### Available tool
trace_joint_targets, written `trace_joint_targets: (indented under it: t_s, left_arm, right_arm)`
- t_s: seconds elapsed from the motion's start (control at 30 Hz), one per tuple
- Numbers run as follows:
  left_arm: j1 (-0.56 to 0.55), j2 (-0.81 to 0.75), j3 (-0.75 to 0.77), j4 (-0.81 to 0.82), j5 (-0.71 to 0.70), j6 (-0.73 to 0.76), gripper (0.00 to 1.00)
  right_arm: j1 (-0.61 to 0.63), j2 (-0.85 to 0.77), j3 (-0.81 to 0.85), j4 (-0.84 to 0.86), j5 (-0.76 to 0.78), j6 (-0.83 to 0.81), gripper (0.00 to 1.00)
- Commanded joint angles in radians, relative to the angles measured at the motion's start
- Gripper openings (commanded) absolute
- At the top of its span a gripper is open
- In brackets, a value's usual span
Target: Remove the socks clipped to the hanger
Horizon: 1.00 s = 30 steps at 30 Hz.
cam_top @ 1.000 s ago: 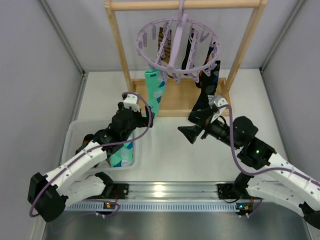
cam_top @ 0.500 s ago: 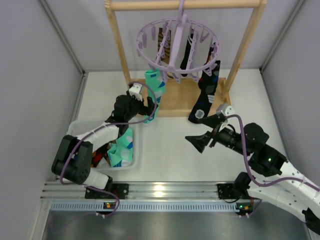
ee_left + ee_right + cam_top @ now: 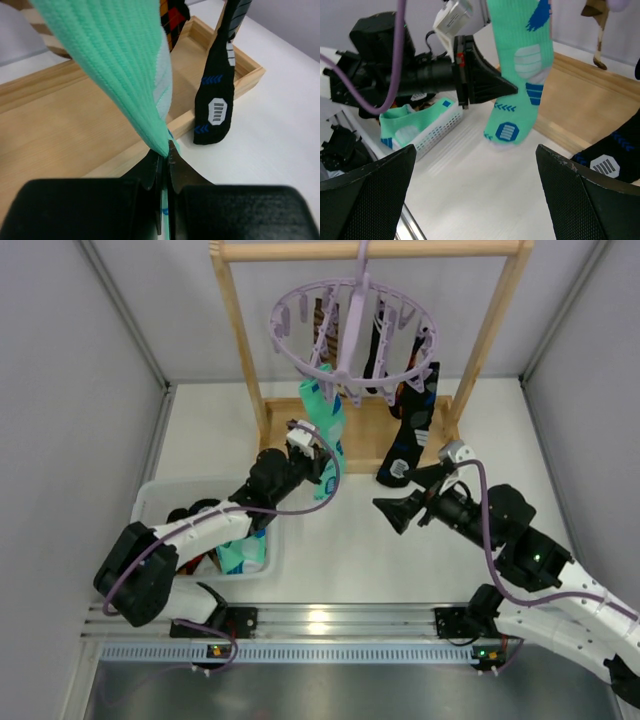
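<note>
The lilac hanger (image 3: pixel 352 325) hangs from the wooden rail with several socks clipped to it. A mint-green sock (image 3: pixel 326 420) dangles at its front left, and my left gripper (image 3: pixel 316 468) is shut on that sock's lower part. In the left wrist view the sock (image 3: pixel 115 65) runs down into the closed fingers (image 3: pixel 175 172). A black sock with blue marks (image 3: pixel 410 440) hangs at the front right, its toe past the front edge of the wooden base. My right gripper (image 3: pixel 398 508) stands open and holds nothing, just below that black sock. From the right wrist, the mint-green sock (image 3: pixel 520 90) and the black sock (image 3: pixel 610 160) show ahead.
The wooden frame's base (image 3: pixel 370 435) and two posts stand behind the socks. A white basket (image 3: pixel 150 505) at the left holds another mint-green sock (image 3: pixel 240 552) and darker items. Grey walls close in on both sides.
My left gripper moved right to the mint-green sock and shut on it, drawing its lower part rightward. The right gripper drew back a little from the black sock and stayed open.
</note>
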Motion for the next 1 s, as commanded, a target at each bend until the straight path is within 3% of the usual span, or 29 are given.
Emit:
trace_joint_targets:
  t_s: [0.0,0.17,0.47,0.6,0.73,0.97]
  left_arm:
    - [-0.089,-0.056,-0.007,0.091,-0.209,0.023,0.00]
    - [-0.259,-0.031,0.028,0.090,-0.543,0.045,0.00]
    - [-0.486,0.146,0.189,0.085,-0.925,0.161,0.00]
    - [-0.557,0.271,0.298,0.085,-1.103,0.253,0.00]
    - [-0.615,0.354,0.408,0.085,-1.151,0.348,0.00]
    - [-0.660,0.414,0.453,0.085,-1.082,0.368,0.00]
  right_arm:
    - [-0.011,0.005,0.085,0.054,0.115,0.043,0.99]
    - [-0.011,0.119,0.273,-0.073,0.263,0.088,0.97]
    - [-0.011,0.415,0.713,-0.329,0.258,0.044,0.79]
    - [0.041,0.584,0.896,-0.458,0.378,-0.003,0.74]
    - [0.117,0.713,1.023,-0.529,0.553,-0.059,0.70]
    - [0.213,0.813,1.111,-0.576,0.779,-0.124,0.65]
